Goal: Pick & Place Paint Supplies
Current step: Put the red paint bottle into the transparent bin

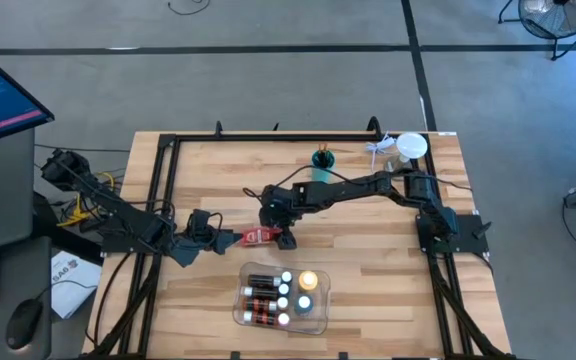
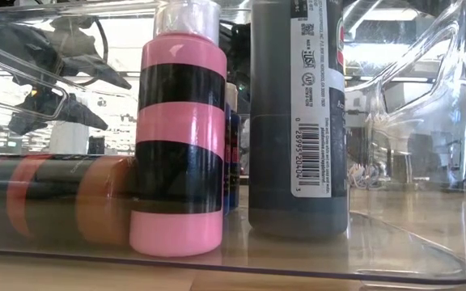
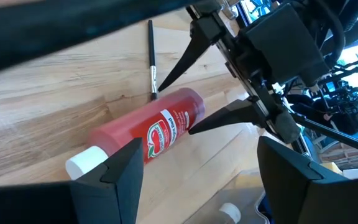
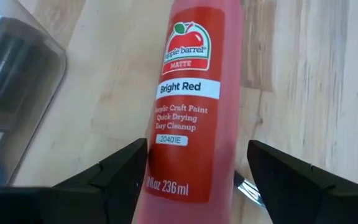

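A bright red paint bottle [image 1: 259, 236] with a white cap [image 3: 83, 164] lies on its side on the table. My right gripper [image 1: 280, 232] is open, with a finger on either side of the bottle's bottom end [image 3: 188, 102]; the label [image 4: 185, 93] shows between them. My left gripper [image 1: 221, 238] is open by the cap end, its fingers [image 3: 122, 174] low in its wrist view. A thin dark paint brush [image 3: 151, 56] lies on the table just beyond the bottle. My right gripper stands astride the red bottle's bottom end [image 4: 166, 180], coming down at a slant from the table's right along the bottle. One fingertip [image 3: 194, 127] sits right at the bottle's side; I cannot tell whether it touches. The bottle lies flat on the table.
A clear plastic tray [image 1: 243, 312] near the table's near edge holds several bottles, among them a pink-and-black one [image 2: 176, 137] and a dark grey one [image 2: 298, 121]. A teal cup [image 1: 322, 158] stands toward the far edge. Black frame rails [image 1: 163, 200] run along the table's sides.
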Robot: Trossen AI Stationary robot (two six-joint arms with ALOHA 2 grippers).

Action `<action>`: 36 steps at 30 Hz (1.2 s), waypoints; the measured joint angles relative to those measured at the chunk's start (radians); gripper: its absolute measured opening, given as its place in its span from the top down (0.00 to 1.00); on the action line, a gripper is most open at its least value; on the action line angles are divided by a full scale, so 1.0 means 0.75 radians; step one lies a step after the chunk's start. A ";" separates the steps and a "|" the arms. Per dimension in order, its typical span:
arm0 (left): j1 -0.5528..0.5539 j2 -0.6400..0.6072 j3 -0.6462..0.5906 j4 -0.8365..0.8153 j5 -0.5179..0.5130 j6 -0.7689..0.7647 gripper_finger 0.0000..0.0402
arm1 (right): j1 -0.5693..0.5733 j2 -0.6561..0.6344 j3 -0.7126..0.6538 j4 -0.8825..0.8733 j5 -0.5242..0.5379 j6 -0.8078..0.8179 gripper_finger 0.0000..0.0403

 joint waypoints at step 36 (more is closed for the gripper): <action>0.001 0.000 0.000 0.005 -0.002 0.015 0.46 | 0.037 0.002 0.001 -0.002 -0.010 0.079 0.33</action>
